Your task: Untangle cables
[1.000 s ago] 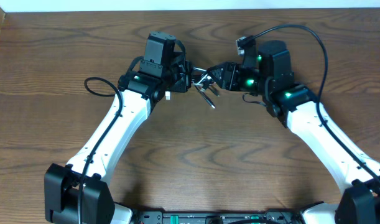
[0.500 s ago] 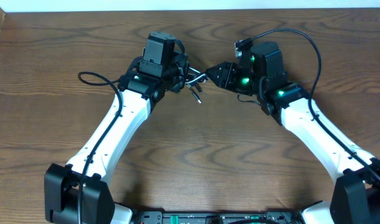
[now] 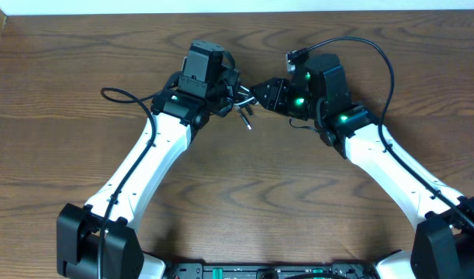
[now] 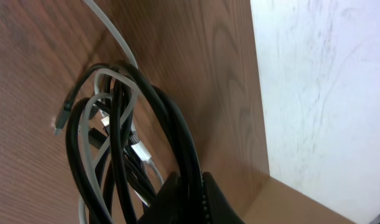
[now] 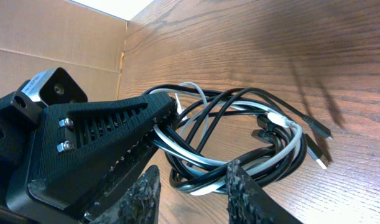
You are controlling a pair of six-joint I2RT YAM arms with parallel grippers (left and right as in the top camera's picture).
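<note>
Judging by their thinness, the cables [image 4: 118, 118] were expected to handle as light, limp and a little springy: black and white/grey cords in slack overlapping loops that would sag and slide rather than keep a shape. The jackets looked smooth, so a loose pinch was judged likely to slip. The plug ends [image 5: 318, 157] looked small and stiff, the likeliest parts to snag when drawn through a loop. Best hold, as a judgement: a single strand on an outer loop, or just behind a free plug, not across the whole knot, since a pull on several strands would tighten it.

The bundle sat at the tip of the left gripper [image 5: 166, 118], spreading away from it over the table [image 3: 244, 178]; whether the lowest loops touched the wood could not be told. Its jaws stood closed on several strands, as read from the right wrist view; the left wrist view showed both fingertips close together, loops crossing them.

The right gripper [image 5: 196, 190] sat facing the left gripper across the bundle, jaws partly open, the bottom of the loops lying between them but not gripped.

Containers: none seen. A cardboard wall [image 5: 59, 37] stood behind the left gripper; nothing showed in or on it
</note>
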